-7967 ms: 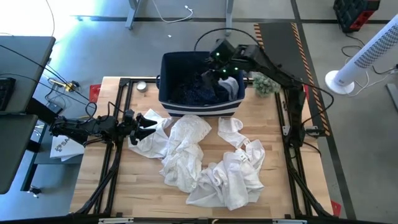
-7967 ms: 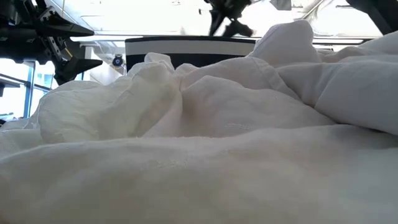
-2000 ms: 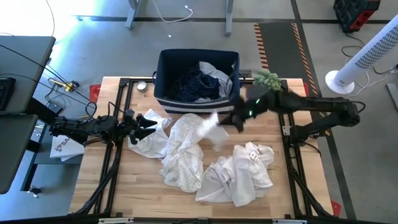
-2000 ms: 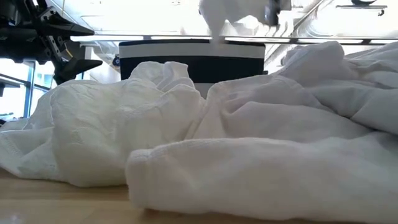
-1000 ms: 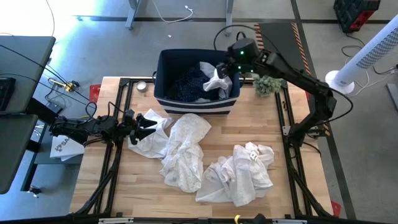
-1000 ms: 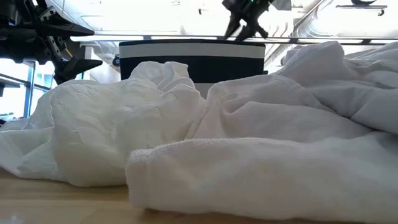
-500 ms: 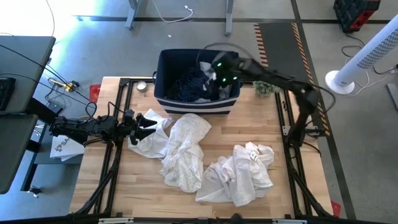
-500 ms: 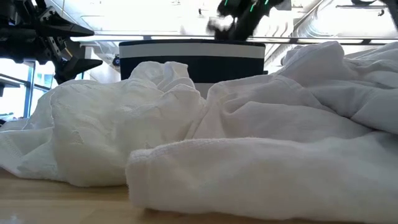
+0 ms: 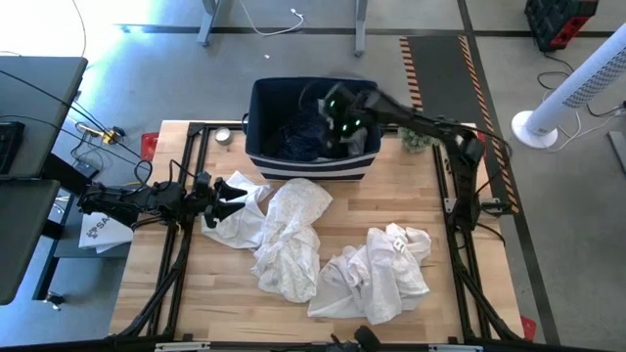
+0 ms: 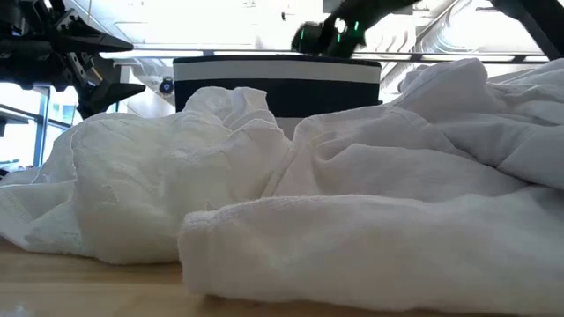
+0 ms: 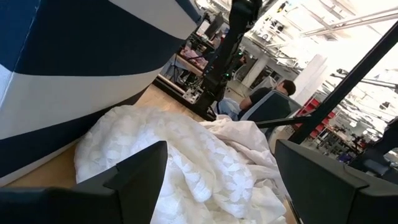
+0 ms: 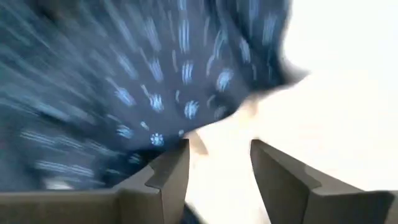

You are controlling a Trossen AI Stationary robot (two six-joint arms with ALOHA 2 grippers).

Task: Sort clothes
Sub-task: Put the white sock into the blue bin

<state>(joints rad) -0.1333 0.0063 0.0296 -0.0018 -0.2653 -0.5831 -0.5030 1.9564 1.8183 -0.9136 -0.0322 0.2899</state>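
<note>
White clothes [image 9: 293, 240]: two heaps on the wooden table [image 9: 196, 303]; one runs from the centre toward 9 o'clock, the other [image 9: 377, 269] lies toward 4 o'clock. Both lie as they did half a second ago.
Right gripper [image 9: 337, 127]: over the navy striped bin [image 9: 313, 166] at 12 o'clock, now lower and nearer the bin's middle than half a second ago, when it was above the bin's right side.
Right claw: fingers [image 12: 165, 180] parted a narrow way, nothing between them; just ahead lie a navy patterned garment [image 12: 124, 93] and white cloth [image 12: 336, 93] (this view is smeared by motion).
Left gripper [image 9: 230, 198]: raised at 9 o'clock, at the edge of the white heap, unmoved over all earlier pictures.
Left claw: fingers [image 11: 134, 180] spread wide, with white patterned cloth [image 11: 186, 168] lying between and ahead of them.
Wrist only: the left wrist view shows the bin's navy and white wall [image 11: 74, 62] close beside the cloth, and a person seated [image 11: 270, 102] in the room beyond.
Low only: white fabric [image 10: 308, 220] fills the view; the bin's striped rim [image 10: 278, 75] and the right gripper's green lights [image 10: 322, 35] rise behind it.
Room: grey floor, a white tower fan [image 9: 572, 83] toward 2 o'clock, a desk [image 9: 29, 176] at 9 o'clock.
</note>
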